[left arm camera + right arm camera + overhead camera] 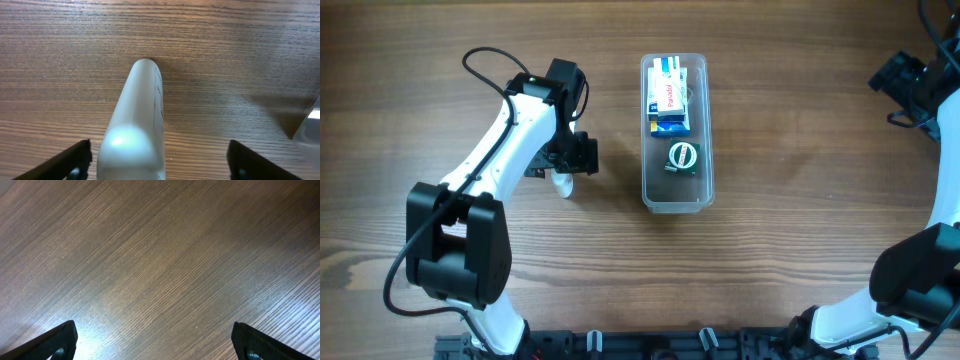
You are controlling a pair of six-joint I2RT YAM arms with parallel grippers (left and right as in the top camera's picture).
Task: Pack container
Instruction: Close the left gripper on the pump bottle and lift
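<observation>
The clear plastic container [677, 198] lies lengthwise at the table's middle. It holds small boxes [669, 97] at its far end and a round green item [682, 156] nearer the front. A white bottle [563, 183] lies on the wood left of the container. My left gripper [570, 160] is open right above it; in the left wrist view the bottle [137, 125] sits between the spread fingers [159, 162], closer to the left one. A corner of the container [311, 129] shows at the right edge. My right gripper [155, 342] is open and empty over bare wood.
The right arm [920, 90] is at the far right edge, well away from the container. Both arm bases stand at the front edge.
</observation>
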